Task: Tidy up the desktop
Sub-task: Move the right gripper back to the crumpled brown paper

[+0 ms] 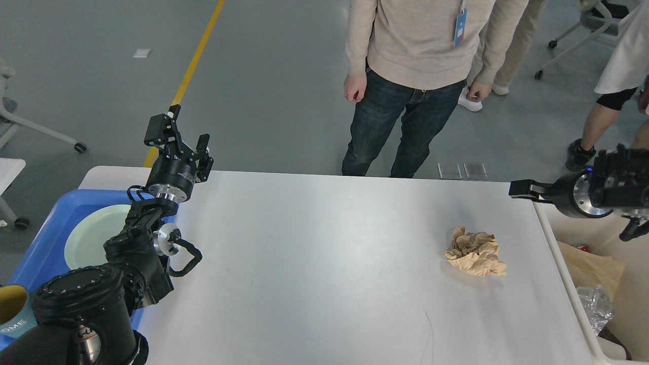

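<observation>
On the table (324, 253), crumpled paper (475, 251) lies below my right gripper (519, 189), jaws unclear; left gripper (183, 139) jaws spread.

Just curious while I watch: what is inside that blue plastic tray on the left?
The blue plastic tray holds a round pale green plate. A yellow-lined cup stands at its near end. The black left arm covers the tray's near right side, so anything there is hidden.

Crumpled brown paper (475, 252) on desktop (324, 263)
</observation>
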Tool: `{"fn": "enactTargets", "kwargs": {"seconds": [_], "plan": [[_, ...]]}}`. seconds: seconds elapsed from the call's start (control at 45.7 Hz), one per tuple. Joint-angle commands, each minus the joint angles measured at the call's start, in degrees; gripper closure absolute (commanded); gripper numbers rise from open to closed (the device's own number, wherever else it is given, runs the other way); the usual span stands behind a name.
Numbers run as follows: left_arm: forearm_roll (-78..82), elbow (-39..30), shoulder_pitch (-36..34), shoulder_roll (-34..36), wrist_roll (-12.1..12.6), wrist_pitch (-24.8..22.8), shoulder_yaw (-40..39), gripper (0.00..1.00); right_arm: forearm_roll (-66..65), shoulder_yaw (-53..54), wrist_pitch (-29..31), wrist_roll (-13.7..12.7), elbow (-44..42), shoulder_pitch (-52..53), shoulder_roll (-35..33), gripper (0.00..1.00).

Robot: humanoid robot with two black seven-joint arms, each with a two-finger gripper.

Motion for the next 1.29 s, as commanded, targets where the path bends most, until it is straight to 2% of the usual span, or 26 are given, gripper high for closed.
{"fn": "enactTargets", "kwargs": {"seconds": [0.0,0.131,0.263,0.372,0.547,0.613,0.832,1.116,1.269], "plan": [[0.0,0.0,0.0,0.0,0.0,0.0,0.0,0.03,0.0,-0.3,13.2,-0.1,0.1,7.0,2.5,0.00],[0.0,0.0,0.0,0.1,0.0,0.0,0.0,0.03,0.1,-0.4,20.1,-0.3,0.1,11.2,5.2,0.00],[0.0,0.0,0.0,0.0,0.0,0.0,0.0,0.03,0.1,0.1,20.0,-0.3,-0.3,11.2,6.5,0.00],[-0.1,0.0,0.0,0.0,0.0,0.0,0.0,0.04,0.6,1.0,15.7,-0.3,-3.0,6.3,6.6,0.00],[0.0,0.0,0.0,0.0,0.0,0.0,0.0,0.04,0.6,3.3,1.5,-0.4,-9.3,-11.9,6.6,0.00],[0.0,0.0,0.0,0.0,0.0,0.0,0.0,0.03,0.6,4.4,-1.4,-0.4,-10.8,-17.3,6.6,0.00],[0.0,0.0,0.0,0.0,0.0,0.0,0.0,0.03,0.6,7.2,-2.9,-0.4,-15.4,-25.7,7.7,0.00],[0.0,0.0,0.0,0.0,0.0,0.0,0.0,0.03,0.6,13.1,-3.3,-0.5,-26.5,-36.7,9.9,0.00],[-0.1,0.0,0.0,0.0,0.0,0.0,0.0,0.03,0.6,13.1,-9.1,-0.5,-30.5,-40.3,12.6,0.00]]}}
